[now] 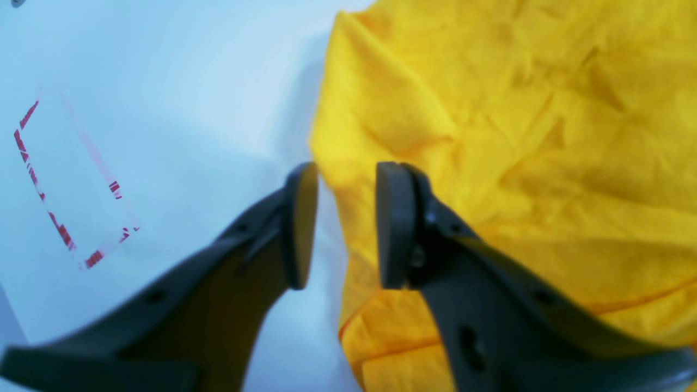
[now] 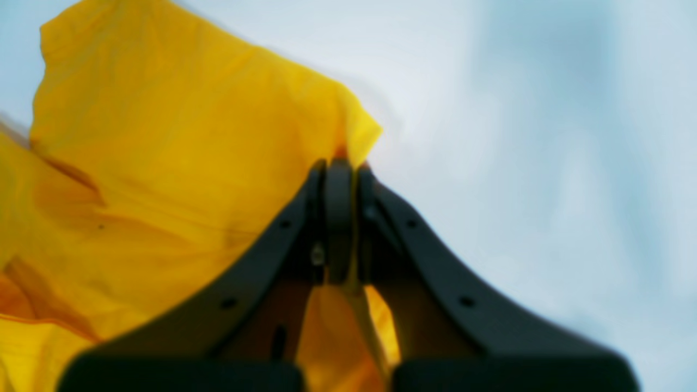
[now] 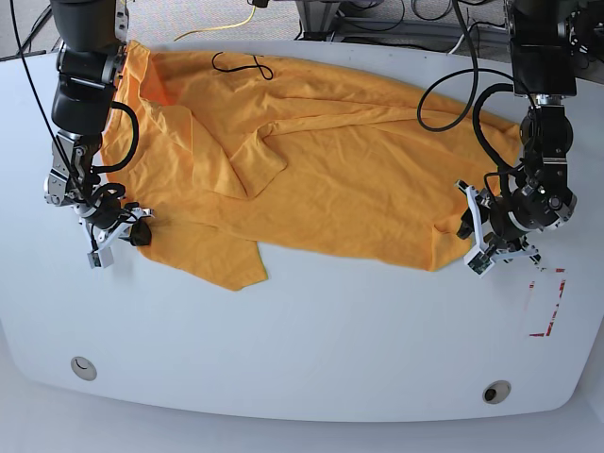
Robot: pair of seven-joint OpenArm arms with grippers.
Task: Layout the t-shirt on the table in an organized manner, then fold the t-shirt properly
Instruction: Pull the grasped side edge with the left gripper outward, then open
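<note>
The orange-yellow t-shirt point(image 3: 321, 170) lies spread and wrinkled across the far half of the white table point(image 3: 311, 349). In the base view my right gripper point(image 3: 140, 231) is at the shirt's left edge. The right wrist view shows that gripper point(image 2: 340, 163) shut on a fold of the t-shirt point(image 2: 163, 163). My left gripper point(image 3: 467, 228) sits at the shirt's right edge. Seen from the left wrist, its jaws point(image 1: 346, 223) stand apart, with the edge of the t-shirt point(image 1: 544, 136) lying under the gap and nothing pinched.
A red-tape rectangle point(image 3: 547, 304) marks the table just right of my left gripper, also in the left wrist view point(image 1: 65, 179). Two round grommets point(image 3: 83, 367) point(image 3: 496, 392) sit near the front edge. A black looped line point(image 3: 241, 64) shows at the shirt's far edge.
</note>
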